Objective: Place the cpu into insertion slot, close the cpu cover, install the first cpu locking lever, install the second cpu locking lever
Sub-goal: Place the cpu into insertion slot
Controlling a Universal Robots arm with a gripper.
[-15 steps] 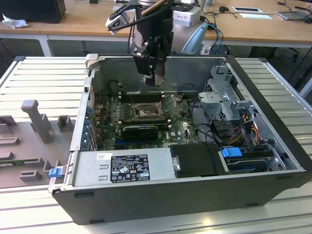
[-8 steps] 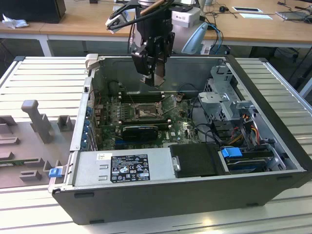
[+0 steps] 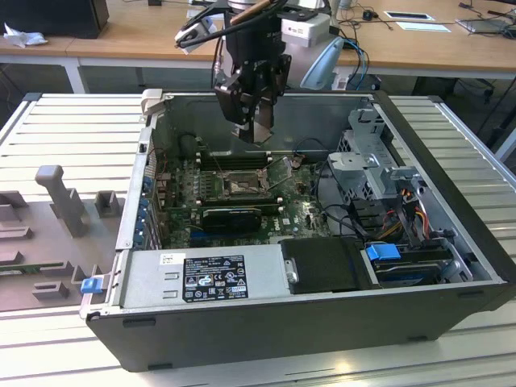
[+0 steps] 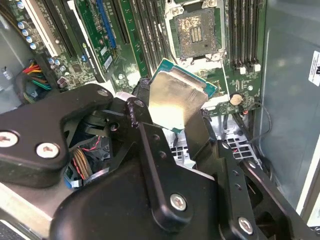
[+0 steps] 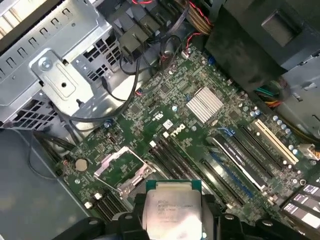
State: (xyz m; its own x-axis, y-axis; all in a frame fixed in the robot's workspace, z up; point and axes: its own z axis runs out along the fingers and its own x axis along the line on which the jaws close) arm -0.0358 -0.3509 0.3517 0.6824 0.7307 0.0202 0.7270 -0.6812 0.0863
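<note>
One cpu (image 4: 177, 95) clamped by its edges in the gripper (image 3: 256, 127), hanging above the board and not yet over the insertion slot (image 4: 196, 34), which sits open and empty. My worry: the chip looks skewed relative to the slot in the second wrist view. Brought down like that, a corner could dig into the contacts, or the chip could slip in the grip.

Bright, even light comes from overhead; mild shadow lies inside the case (image 3: 322, 326); glare whitens the cpu (image 4: 175, 102) in the second wrist view; the first wrist view looks slightly soft.
</note>
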